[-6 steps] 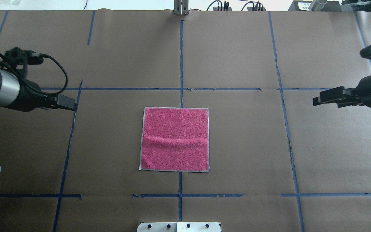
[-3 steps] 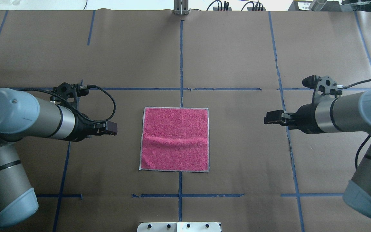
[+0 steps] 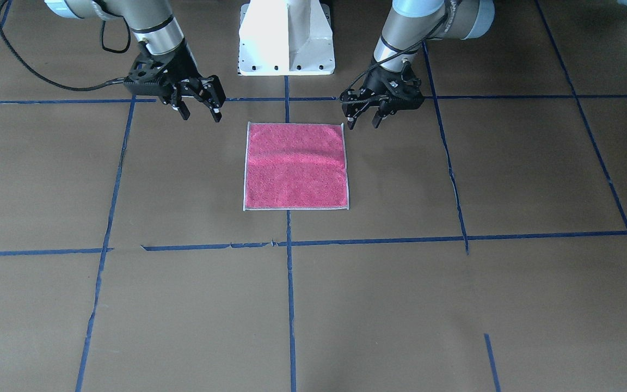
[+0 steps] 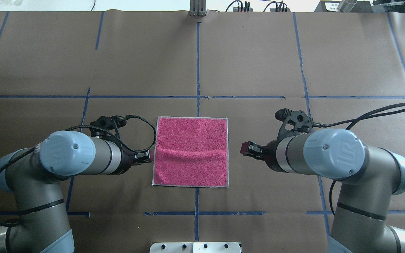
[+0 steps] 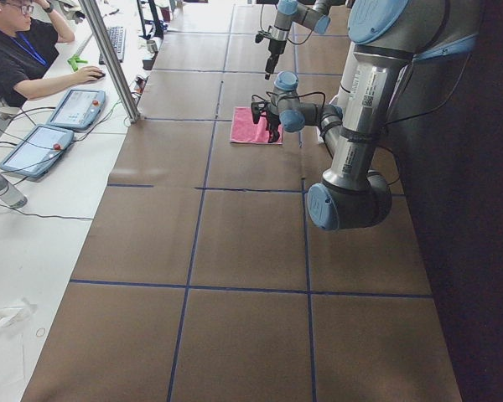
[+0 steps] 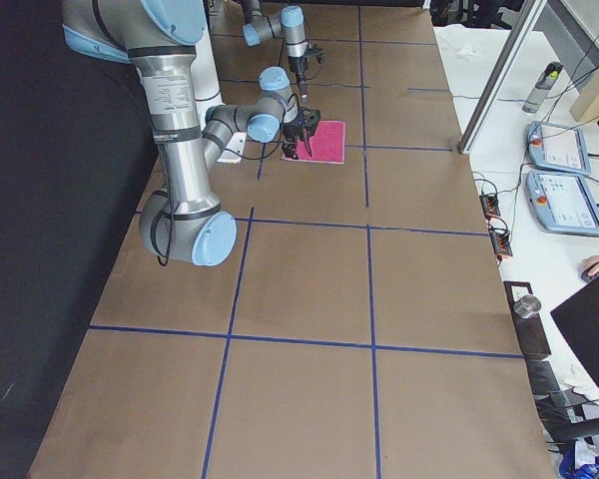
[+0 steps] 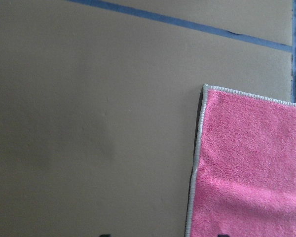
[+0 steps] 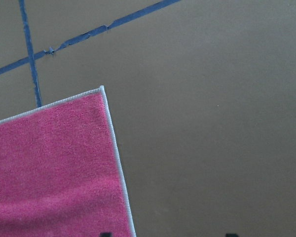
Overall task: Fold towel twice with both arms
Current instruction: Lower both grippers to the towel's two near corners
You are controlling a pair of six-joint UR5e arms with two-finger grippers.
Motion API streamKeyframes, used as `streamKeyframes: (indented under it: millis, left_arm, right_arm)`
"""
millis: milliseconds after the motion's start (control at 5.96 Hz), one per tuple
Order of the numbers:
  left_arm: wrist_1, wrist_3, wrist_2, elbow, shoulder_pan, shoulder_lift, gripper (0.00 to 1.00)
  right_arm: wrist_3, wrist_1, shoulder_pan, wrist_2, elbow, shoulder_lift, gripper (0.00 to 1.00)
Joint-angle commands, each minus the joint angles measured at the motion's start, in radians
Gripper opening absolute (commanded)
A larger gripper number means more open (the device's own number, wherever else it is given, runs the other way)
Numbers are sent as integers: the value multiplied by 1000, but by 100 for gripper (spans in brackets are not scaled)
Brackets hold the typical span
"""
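Note:
The towel (image 4: 191, 151) lies flat, pink face up, on the table's middle, with a low ridge across it; it also shows in the front view (image 3: 295, 166). My left gripper (image 3: 362, 121) is open and empty, hovering just beside the towel's left edge near the robot-side corner (image 4: 149, 157). My right gripper (image 3: 201, 113) is open and empty, a short way off the towel's right edge (image 4: 245, 149). The left wrist view shows the towel's left edge and far corner (image 7: 251, 163); the right wrist view shows its right edge and far corner (image 8: 54, 168).
The table is covered in brown paper (image 4: 258, 52) with blue tape lines (image 4: 198, 63). The white pedestal base (image 3: 286, 38) stands just behind the towel. An operator (image 5: 25, 50) sits with tablets (image 5: 38, 151) past the table's far side.
Both arms have swung inward and toward the robot, from the table's outer sides to either side of the towel. The towel has not moved.

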Motion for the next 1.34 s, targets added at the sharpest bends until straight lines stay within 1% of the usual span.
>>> streamKeyframes:
  millis: [0,168,336,1175]
  left_arm:
    - [0,-10,25,54,45,-35,59]
    - [0,-12,32,68,62,-36,56]
    - [0,-12,32,85,65,-50,51]
    - [0,-10,31,104,99,-61,50]
  right_arm:
    - [23,-13,-40,-48,-2,17,83]
    - [23,-13,-40,-56,1,16,83]
    - [23,-13,-45,-74,1,16,84]
    - [25,-12,-54,-76,2,16,84]
